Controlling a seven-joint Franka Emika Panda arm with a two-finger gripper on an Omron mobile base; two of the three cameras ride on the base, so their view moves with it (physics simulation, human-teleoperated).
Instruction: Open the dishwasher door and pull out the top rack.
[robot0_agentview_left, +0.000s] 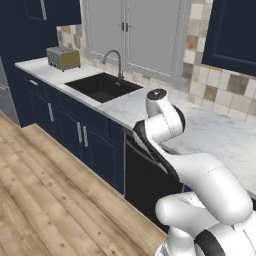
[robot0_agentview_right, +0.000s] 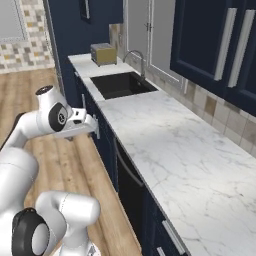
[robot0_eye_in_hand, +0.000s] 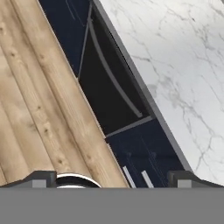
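The dishwasher door (robot0_eye_in_hand: 105, 94) is a glossy black panel under the marble counter, standing shut with its long curved bar handle (robot0_eye_in_hand: 114, 76) along the top edge. The door also appears as the dishwasher door (robot0_agentview_left: 142, 187) partly behind my arm, and as the dishwasher door (robot0_agentview_right: 129, 197) below the counter edge. My gripper (robot0_agentview_right: 96, 127) hovers out over the floor well above counter height, in front of the door toward its end away from the sink and apart from it. The gripper (robot0_eye_in_hand: 112, 178) is open, its fingertips (robot0_eye_in_hand: 41, 178) far apart with nothing between them. The top rack is hidden behind the shut door.
A white marble counter (robot0_agentview_right: 170, 150) runs above the door. A black sink (robot0_agentview_left: 102, 86) with a faucet (robot0_agentview_left: 116, 59) and a toaster (robot0_agentview_left: 63, 58) lie further along it. Navy cabinets (robot0_agentview_left: 82, 135) flank the dishwasher. Wood floor (robot0_agentview_left: 45, 200) stretches in front.
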